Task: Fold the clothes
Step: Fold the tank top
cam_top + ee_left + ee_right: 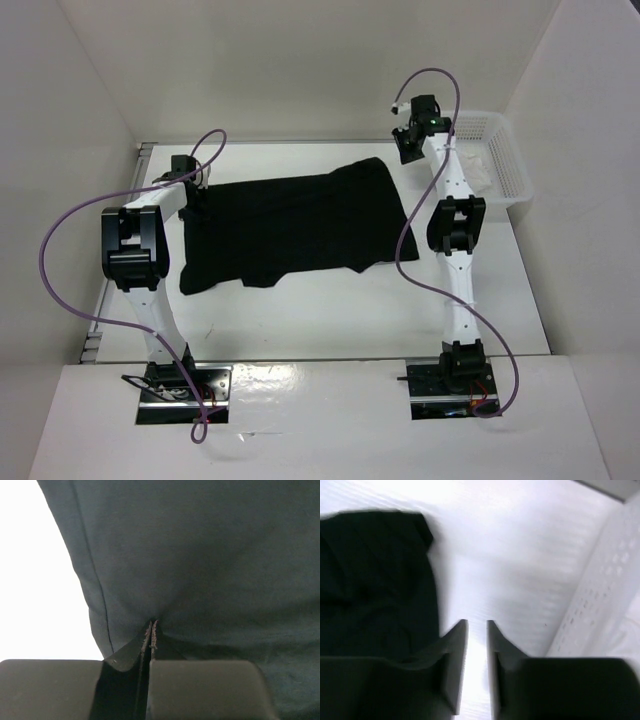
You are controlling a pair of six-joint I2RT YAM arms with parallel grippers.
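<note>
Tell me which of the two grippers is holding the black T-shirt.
The left gripper: its jaws are pinched shut on an edge of the T-shirt. The right gripper stands open over the table, holding nothing.

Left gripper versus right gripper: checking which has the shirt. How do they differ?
The left gripper is shut, pinching the black T-shirt; the right gripper stands slightly open, holding nothing. The left sits at the shirt's left side; the right hangs over bare table beside the white basket. Both have dark fingers.

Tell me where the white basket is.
From above, the basket sits at the table's far right edge, just right of the right claw.
</note>
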